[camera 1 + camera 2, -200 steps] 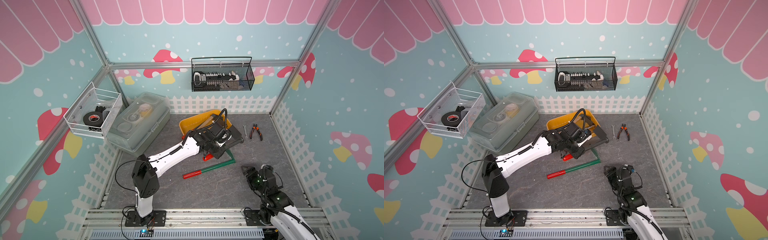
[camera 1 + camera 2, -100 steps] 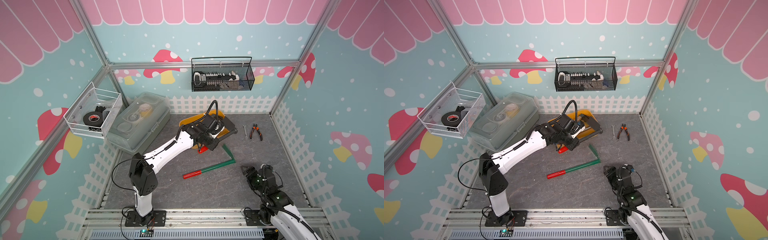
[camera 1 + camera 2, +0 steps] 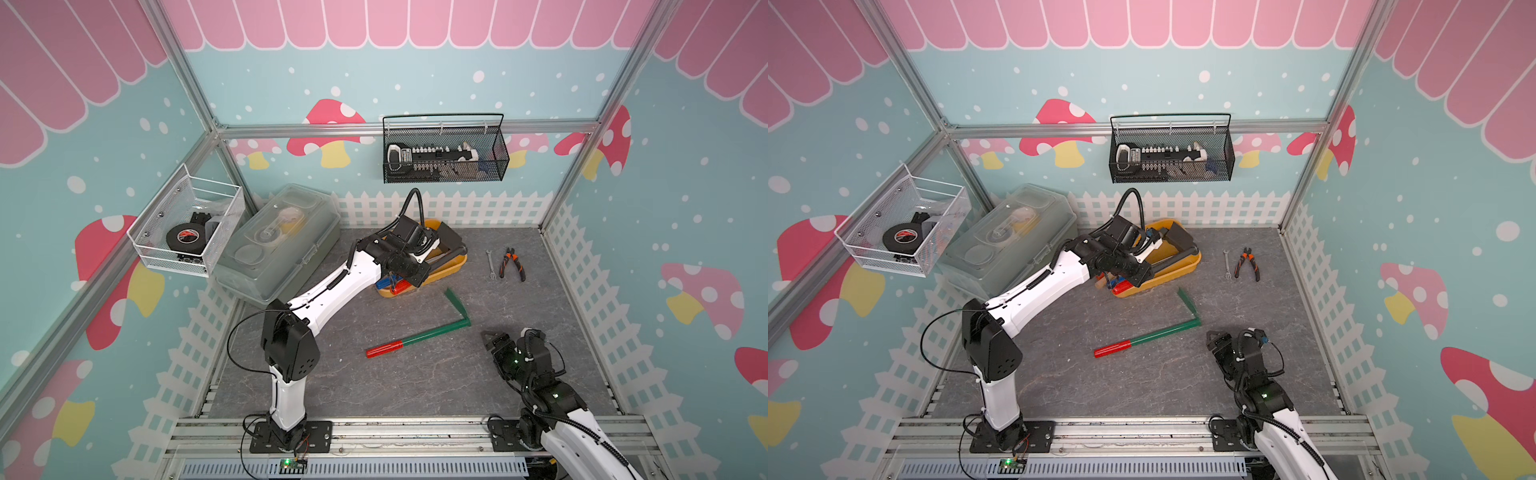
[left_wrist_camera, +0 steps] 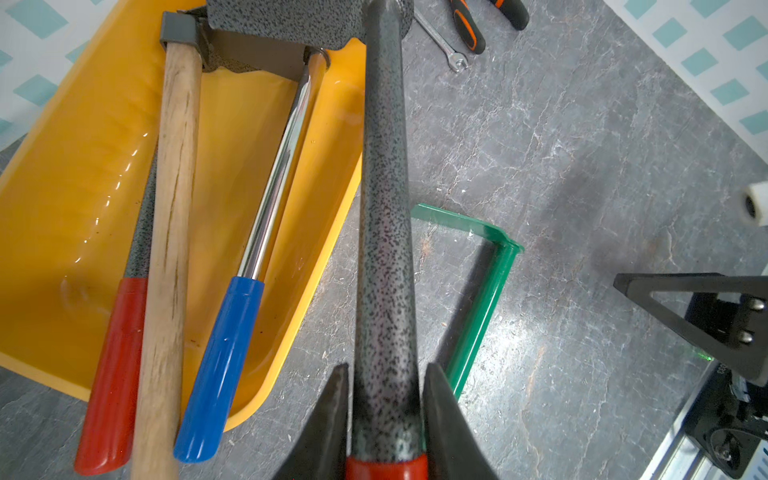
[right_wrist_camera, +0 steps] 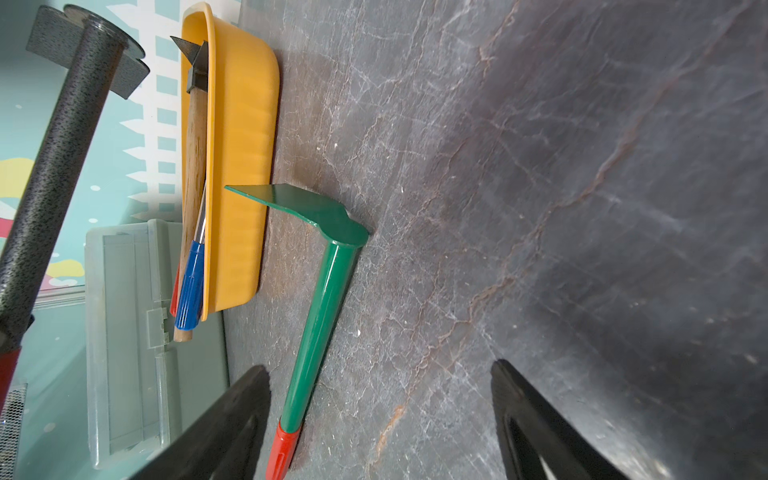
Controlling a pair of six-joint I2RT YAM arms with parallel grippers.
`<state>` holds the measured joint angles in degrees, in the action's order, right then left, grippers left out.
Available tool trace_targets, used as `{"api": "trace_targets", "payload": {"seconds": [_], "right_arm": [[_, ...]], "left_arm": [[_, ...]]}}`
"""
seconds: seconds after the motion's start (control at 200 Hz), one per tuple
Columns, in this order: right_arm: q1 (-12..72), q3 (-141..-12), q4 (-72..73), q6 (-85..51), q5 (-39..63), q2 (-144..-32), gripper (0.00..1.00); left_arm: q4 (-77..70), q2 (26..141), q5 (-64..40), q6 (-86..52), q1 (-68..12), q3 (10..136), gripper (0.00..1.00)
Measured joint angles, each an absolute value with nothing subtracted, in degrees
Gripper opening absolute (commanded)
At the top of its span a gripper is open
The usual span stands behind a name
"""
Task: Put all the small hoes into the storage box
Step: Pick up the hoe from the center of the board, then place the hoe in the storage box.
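Note:
The small hoe [image 4: 384, 208] has a speckled grey shaft, a red grip and a dark flat blade [image 3: 451, 240]. My left gripper [image 4: 384, 368] is shut on the shaft just above the red grip. It holds the hoe in the air over the storage box [image 3: 451, 269], a shallow yellow tray [image 4: 62, 145]. The shaft runs along the tray's near long rim and the blade is over its far end. The hoe also shows raised in the right wrist view [image 5: 54, 166]. My right gripper [image 5: 380, 365] stands open and empty low over the table at the front right [image 3: 492, 338].
A wooden-handled hammer [image 4: 174, 187], a blue-handled tool [image 4: 224, 353] and a red-handled tool lie in the tray. A green hoe-shaped tool [image 3: 419, 336] lies on the table between tray and right gripper. Pliers [image 3: 512, 264] and a wrench [image 3: 491, 264] lie to the right. The grey lidded box [image 3: 282, 241] stands on the left.
My left arm has carried the hoe from above the green tool back and up to the yellow tray. The right arm has stayed in place.

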<state>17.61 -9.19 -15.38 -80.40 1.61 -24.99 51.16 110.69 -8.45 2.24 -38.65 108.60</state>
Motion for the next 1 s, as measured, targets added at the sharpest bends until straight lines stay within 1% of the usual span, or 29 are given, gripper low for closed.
{"api": "trace_targets", "payload": {"seconds": [1.001], "right_arm": [[17.61,-9.21,-15.51,-80.40,2.39,-23.44,0.83]], "left_arm": [[50.57,120.97,-15.09,3.55,-32.80,115.98,0.00]]}}
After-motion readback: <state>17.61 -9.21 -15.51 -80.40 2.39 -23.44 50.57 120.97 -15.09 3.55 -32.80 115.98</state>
